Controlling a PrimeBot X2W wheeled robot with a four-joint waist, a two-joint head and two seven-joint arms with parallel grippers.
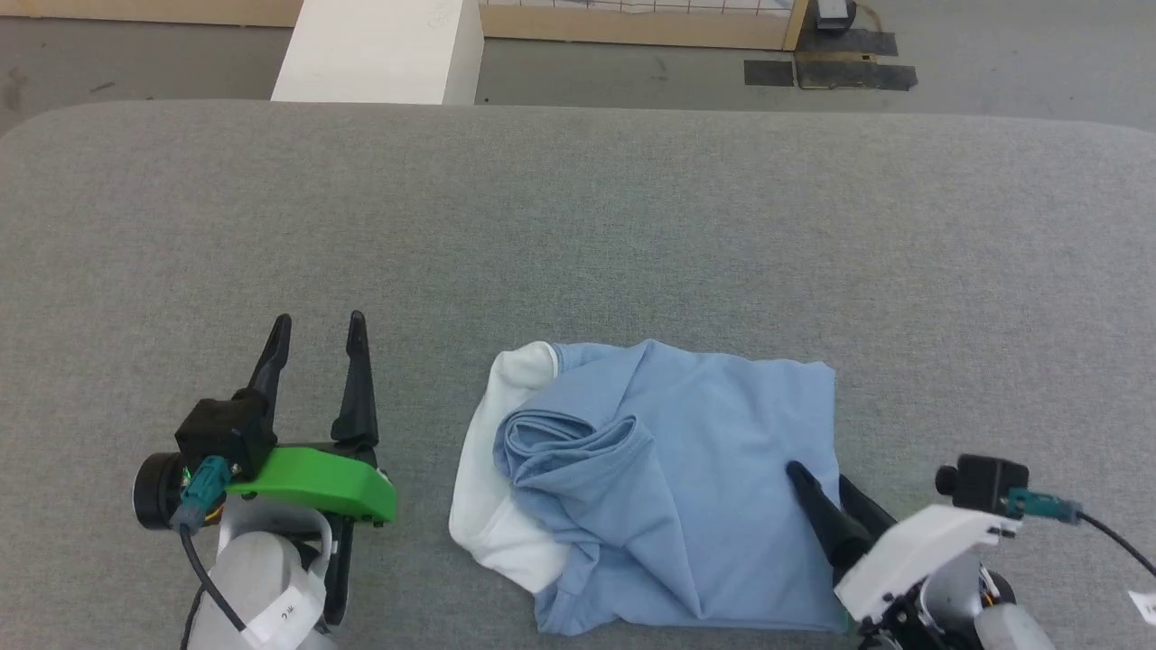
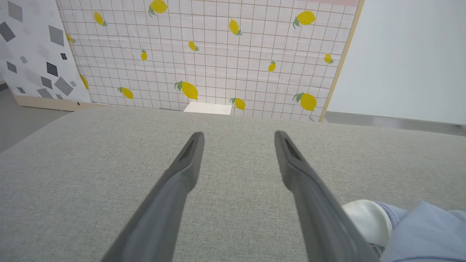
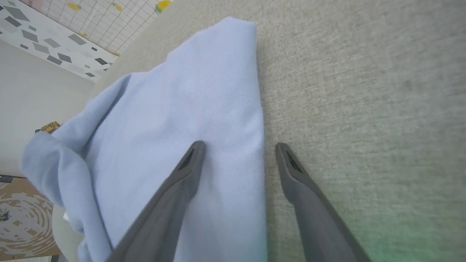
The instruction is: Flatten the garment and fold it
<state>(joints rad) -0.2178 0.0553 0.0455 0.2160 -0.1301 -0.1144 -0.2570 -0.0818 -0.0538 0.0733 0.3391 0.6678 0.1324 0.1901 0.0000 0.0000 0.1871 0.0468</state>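
The garment, a light blue shirt, lies crumpled in a rough bundle on the grey padded table, near the front edge. Its white collar bulges out on the left side. My left gripper hovers open over bare table left of the garment, holding nothing. In the left wrist view the left gripper points across the table, and the garment sits at the lower right. My right gripper is open at the garment's right edge. In the right wrist view the right gripper straddles that edge of the garment, one finger over cloth, one over table.
Beyond the table's far edge stands a white block on the grey floor. A panel with a lemon print and a wooden frame stands behind it. Wide bare table surface lies behind and to both sides of the garment.
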